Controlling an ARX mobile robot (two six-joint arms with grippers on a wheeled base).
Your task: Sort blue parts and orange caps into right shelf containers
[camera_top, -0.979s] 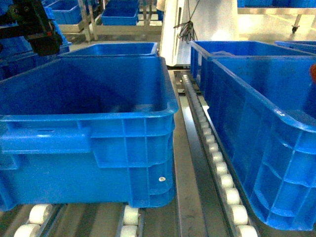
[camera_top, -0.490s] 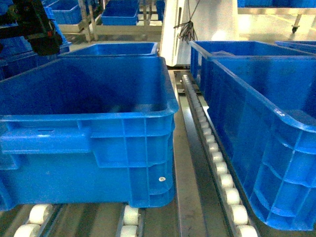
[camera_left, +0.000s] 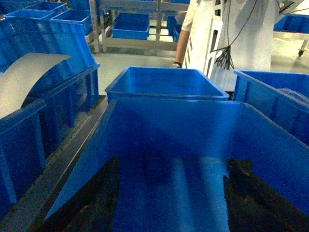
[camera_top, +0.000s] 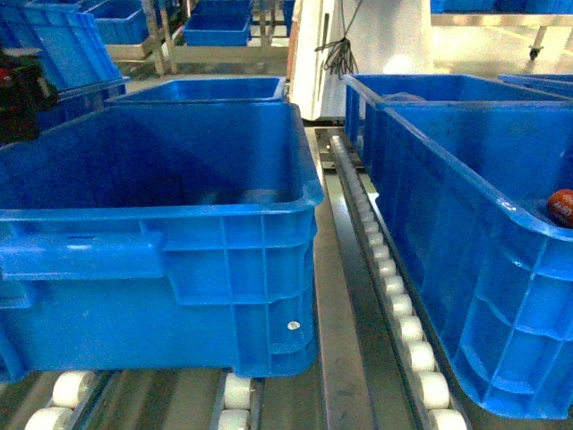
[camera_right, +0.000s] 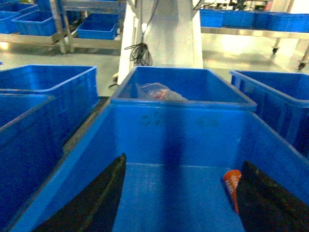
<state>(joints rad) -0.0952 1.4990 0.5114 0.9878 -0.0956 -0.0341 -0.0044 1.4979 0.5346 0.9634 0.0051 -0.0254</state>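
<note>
1. in your head view two big blue crates fill the frame: the left crate [camera_top: 161, 242] sits on white rollers [camera_top: 72, 387], and the right crate [camera_top: 483, 269] stands just across the metal roller rail [camera_top: 380, 260].
2. an orange cap [camera_top: 561, 206] shows at the far right edge of the head view, just inside the right crate's rim.
3. your right wrist camera looks down into that crate [camera_right: 178, 145]. the right gripper [camera_right: 181, 203] hangs over its floor, its two dark fingers [camera_right: 94, 203] spread wide apart with nothing between them.
4. an orange cap [camera_right: 232, 186] lies on the crate floor near the right-hand finger; you cannot tell whether they touch.
5. behind it, a second crate [camera_right: 203, 87] holds a crumpled clear bag [camera_right: 159, 92] with a red bit inside.
6. your left wrist camera looks into the left crate [camera_left: 183, 130]. the left gripper [camera_left: 169, 198] has its dark fingers [camera_left: 256, 193] parted and bare.
7. in the head view only a dark part of the left arm [camera_top: 20, 98] shows at the left edge.
8. a white machine column [camera_left: 217, 34] stands beyond the crates.
</note>
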